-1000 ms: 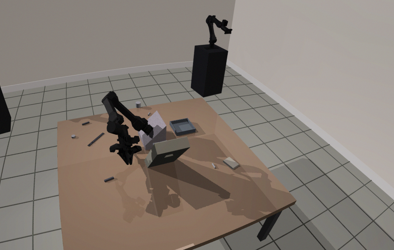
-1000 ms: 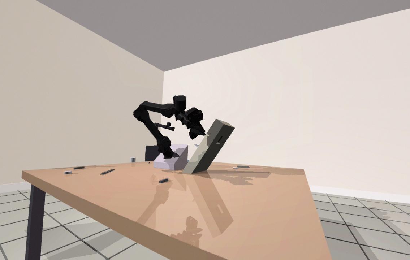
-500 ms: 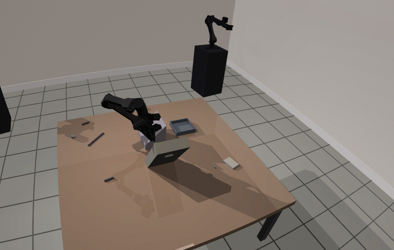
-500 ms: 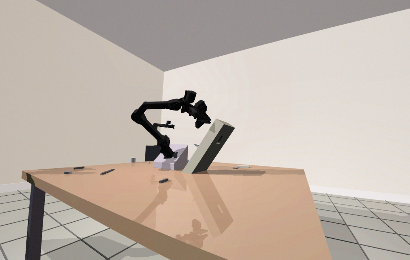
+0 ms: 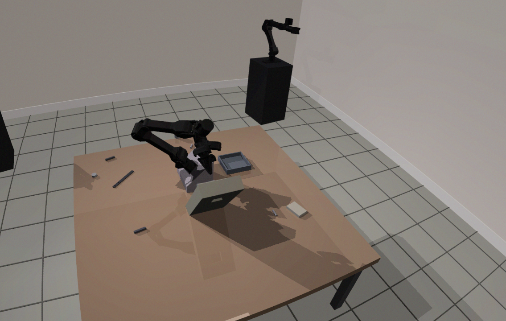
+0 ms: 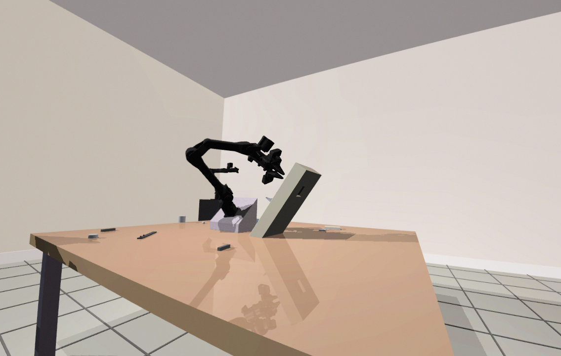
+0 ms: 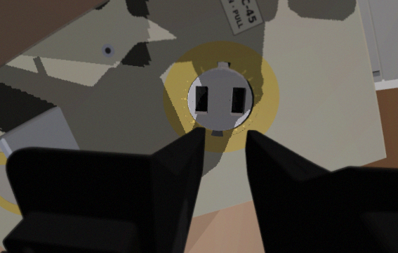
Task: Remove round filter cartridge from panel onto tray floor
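Gripper up at the tilted panel now, its fingers parted by a narrow gap with nothing between them! And the round cartridge sits in the panel's face, both slots showing, while the tray waits on the bench, apart from the gripper.

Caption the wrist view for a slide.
Parted gripper fingers before the round filter cartridge, its two slots showing, ringed in yellow on the service panel.
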`<state>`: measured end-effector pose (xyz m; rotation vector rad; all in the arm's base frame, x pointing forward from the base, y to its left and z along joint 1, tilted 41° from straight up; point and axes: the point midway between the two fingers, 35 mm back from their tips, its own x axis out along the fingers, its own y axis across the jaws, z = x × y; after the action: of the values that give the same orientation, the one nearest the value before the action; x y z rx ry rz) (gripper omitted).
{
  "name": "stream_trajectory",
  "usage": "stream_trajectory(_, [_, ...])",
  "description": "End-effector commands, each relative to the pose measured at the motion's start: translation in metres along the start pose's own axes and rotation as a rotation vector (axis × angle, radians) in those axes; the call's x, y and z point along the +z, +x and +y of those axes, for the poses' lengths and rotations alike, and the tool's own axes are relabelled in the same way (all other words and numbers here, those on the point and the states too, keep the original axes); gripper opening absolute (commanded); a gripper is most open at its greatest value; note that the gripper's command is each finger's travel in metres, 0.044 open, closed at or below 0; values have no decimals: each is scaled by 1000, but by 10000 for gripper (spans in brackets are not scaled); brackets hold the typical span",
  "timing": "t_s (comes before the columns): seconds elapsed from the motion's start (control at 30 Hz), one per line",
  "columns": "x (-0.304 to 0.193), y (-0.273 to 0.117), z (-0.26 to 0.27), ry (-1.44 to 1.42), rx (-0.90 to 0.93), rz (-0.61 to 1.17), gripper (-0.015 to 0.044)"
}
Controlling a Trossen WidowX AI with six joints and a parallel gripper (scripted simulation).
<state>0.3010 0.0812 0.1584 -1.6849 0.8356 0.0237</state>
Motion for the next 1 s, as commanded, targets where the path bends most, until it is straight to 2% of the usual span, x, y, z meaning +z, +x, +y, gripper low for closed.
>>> stream_trajectory(0.0, [1, -3, 3, -17, -12, 11, 96])
stream_trajectory(0.97, [2, 36, 3, -14, -7, 10, 96])
